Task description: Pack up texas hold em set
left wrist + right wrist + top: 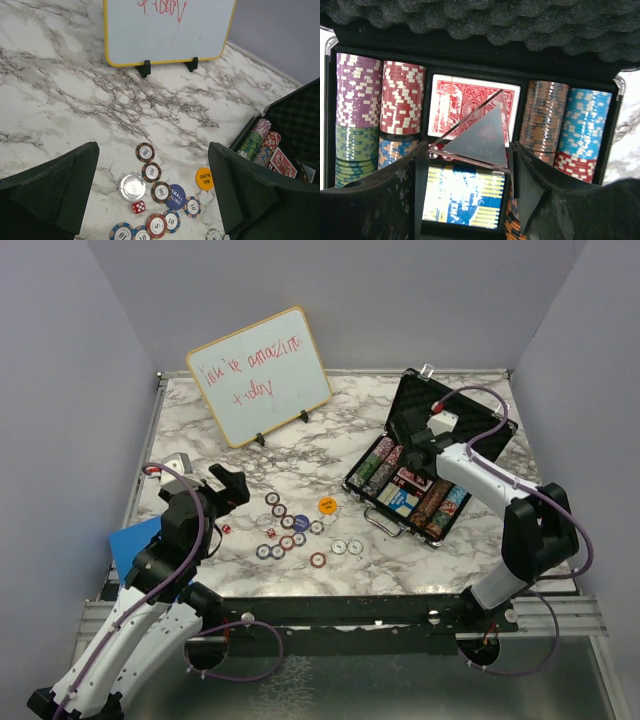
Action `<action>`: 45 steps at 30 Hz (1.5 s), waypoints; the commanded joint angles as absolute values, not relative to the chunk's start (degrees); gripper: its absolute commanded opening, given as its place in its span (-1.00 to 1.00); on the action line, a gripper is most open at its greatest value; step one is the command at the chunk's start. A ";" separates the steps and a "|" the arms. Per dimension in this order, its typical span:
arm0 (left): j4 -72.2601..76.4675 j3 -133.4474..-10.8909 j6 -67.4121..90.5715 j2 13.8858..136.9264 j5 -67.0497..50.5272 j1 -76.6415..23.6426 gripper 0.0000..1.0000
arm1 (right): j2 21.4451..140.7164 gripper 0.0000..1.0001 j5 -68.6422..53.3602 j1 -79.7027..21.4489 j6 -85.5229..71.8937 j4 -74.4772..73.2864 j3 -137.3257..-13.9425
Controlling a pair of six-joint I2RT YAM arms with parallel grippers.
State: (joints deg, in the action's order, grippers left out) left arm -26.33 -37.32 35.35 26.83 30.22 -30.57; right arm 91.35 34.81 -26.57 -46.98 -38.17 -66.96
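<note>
Briefcase (415,400) lies open at the desk's (300,455) two o'clock. The ALL IN triangle (480,137), pinched by the right end effector (467,165), should be lowered flat onto the red card deck (452,95) before release; the left end effector (152,170) is spread over loose chips (161,191).

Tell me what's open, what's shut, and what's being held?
briefcase, open, lid up, chips racked inside
loose chips, lying flat outside the briefcase
left end effector, open, empty
right end effector, shut on the clear triangle, over the briefcase
whiteboard, standing upright
</note>
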 commanded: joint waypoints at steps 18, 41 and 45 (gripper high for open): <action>-26.63 -36.29 35.76 28.30 29.60 -30.67 0.98 | 99.71 0.10 29.49 -23.38 -36.60 -28.36 -65.13; -25.85 -38.08 35.18 30.44 28.41 -30.67 0.98 | 94.37 0.62 23.61 -23.34 -26.72 -30.61 -66.84; -25.92 -39.22 34.60 29.68 28.09 -30.67 0.98 | 89.10 0.47 18.66 -25.98 -26.65 -30.28 -66.02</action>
